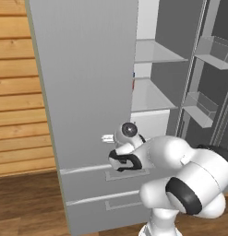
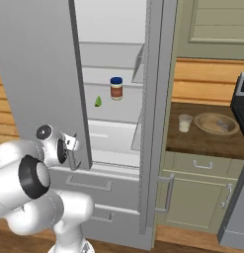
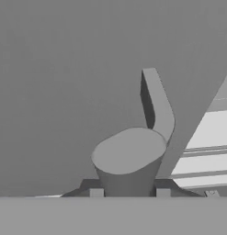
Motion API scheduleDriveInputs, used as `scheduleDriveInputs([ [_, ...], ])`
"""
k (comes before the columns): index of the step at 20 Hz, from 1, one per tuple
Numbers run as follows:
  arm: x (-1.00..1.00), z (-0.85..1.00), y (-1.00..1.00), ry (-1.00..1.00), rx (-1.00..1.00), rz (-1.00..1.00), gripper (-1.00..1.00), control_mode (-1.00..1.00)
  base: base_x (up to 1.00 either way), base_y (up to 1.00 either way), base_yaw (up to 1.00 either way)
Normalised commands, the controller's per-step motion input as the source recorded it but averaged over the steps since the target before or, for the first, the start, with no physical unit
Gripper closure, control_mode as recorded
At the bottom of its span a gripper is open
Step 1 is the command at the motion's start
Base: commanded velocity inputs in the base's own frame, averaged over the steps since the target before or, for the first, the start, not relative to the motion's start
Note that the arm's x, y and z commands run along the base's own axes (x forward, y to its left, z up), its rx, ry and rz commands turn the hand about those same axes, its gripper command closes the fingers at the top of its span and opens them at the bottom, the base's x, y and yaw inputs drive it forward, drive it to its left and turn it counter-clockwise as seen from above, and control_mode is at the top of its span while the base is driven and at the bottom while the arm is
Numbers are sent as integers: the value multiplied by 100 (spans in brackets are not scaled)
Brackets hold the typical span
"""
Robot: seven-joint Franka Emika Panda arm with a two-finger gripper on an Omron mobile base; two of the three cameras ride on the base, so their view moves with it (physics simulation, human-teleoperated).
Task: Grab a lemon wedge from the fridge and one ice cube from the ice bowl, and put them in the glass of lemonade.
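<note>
**One door handle gripped, lemon wedge not yet reached**

Two fingers of your gripper [image 3: 128, 193] are closed around the bar handle [image 3: 129, 158] of the fridge door [image 1: 87, 83], seen end-on in the hand view with the handle's bracket curving away behind it. From the right base view, the gripper [image 2: 70, 143] sits at the door's lower edge, just above the drawers.

Beyond the door, the fridge [image 2: 155, 123] interior stands exposed. Your lemon wedge [image 2: 98, 102] rests on a middle shelf, just beside the brown jar [image 2: 116, 88] with the blue lid. Farther right, on the counter [image 2: 207, 143], the glass of lemonade [image 2: 184, 123] stands next to the ice bowl [image 2: 216, 123].

Watch your release: pull away at an angle and the fingers may snag the handle and drag the door. Reaching in later, you could knock the jar, since it stands so near the wedge. The wedge is small, so a slightly off grasp may push it deeper.
</note>
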Motion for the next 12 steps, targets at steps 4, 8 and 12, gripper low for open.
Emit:
scheduleDriveInputs([
  [4,-50,6,71,0,-3,0,100,-100,0,0,0],
  [8,-78,28,73,0,-3,2,100,-100,0,0,0],
  [12,-99,54,71,0,-3,4,100,-100,0,0,0],
])
